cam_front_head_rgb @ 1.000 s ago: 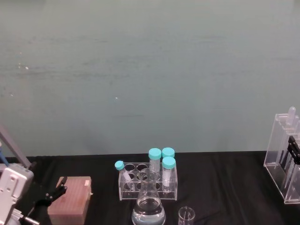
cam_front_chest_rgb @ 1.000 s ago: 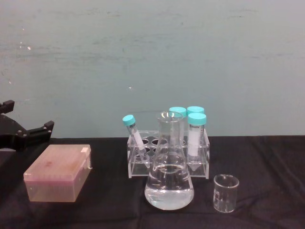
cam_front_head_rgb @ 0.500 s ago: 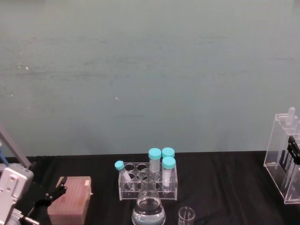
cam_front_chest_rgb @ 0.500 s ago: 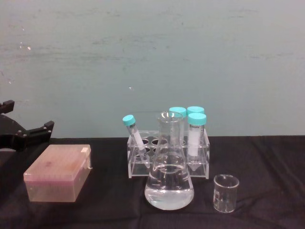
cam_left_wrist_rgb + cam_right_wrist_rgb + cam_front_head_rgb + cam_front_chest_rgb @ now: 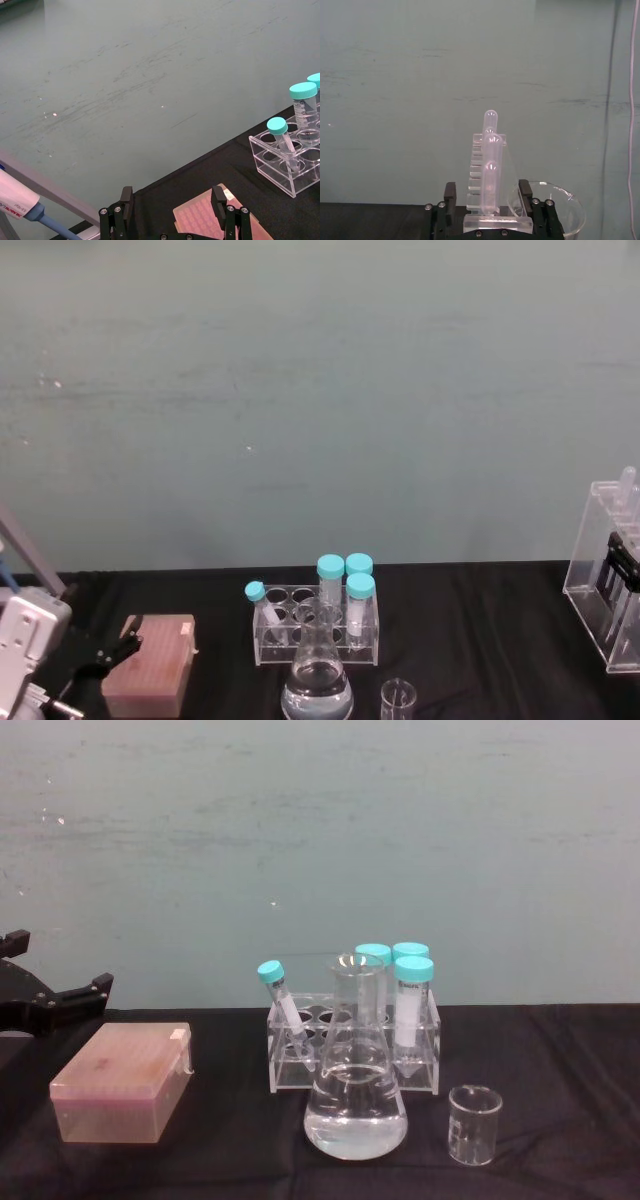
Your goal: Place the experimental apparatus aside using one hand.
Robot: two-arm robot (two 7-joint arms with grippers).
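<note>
Occupying the far right of the table (image 5: pixel 470 620), the pipette rack (image 5: pixel 592 560) has bare black cloth between it and the tube rack (image 5: pixel 315 625) at centre. The flask (image 5: pixel 317 685) and beaker (image 5: pixel 397 702) sit at the near edge: the flask is just in front of the tube rack, and the beaker is to its right, apart. The right gripper (image 5: pixel 622 570) is at the pipette rack. In the wrist view its jaws stand open around the rack's base, with the pipettes upright between them. The left gripper (image 5: pixel 171 200) hovers at the left edge by the tip box (image 5: pixel 125 1080), jaws spread and holding nothing.
</note>
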